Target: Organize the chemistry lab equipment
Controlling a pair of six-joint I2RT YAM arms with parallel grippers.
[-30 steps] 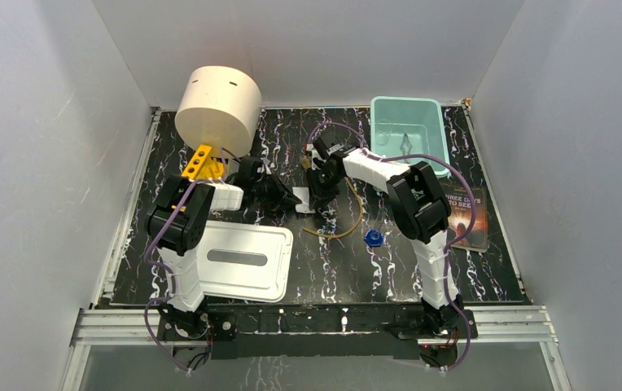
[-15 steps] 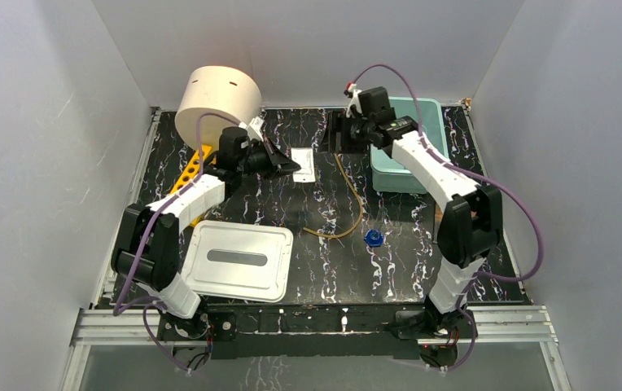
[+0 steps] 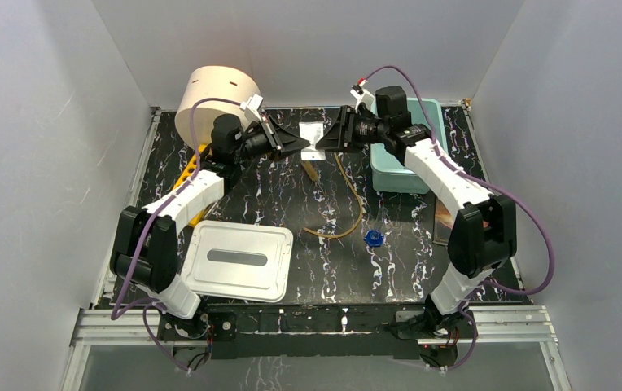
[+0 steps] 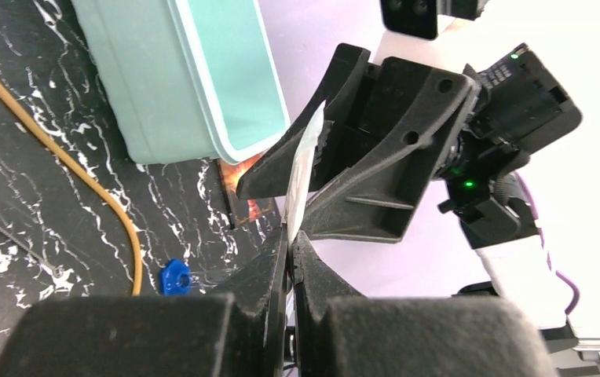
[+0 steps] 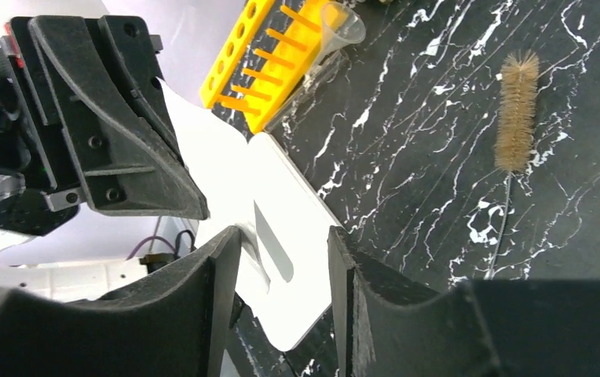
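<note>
**White packet raised between two hands, upper middle of the top view**

The left hand (image 4: 290,236) is clamped on the near edge of the white packet (image 4: 303,161), holding it off the tabletop (image 3: 324,269). The right hand (image 5: 283,236) faces it with fingers apart on either side of the packet's far edge. The teal bin (image 4: 163,78) sits behind the right arm at the upper right. The cream cylinder (image 3: 210,102) stands at the upper left, with the yellow holed rack (image 5: 261,55) beside it. Below the hands lie the tan rubber tube (image 3: 361,208), the blue cap (image 3: 374,238) and the brush (image 5: 517,110). A white lid (image 3: 238,261) lies at the lower left.
</note>
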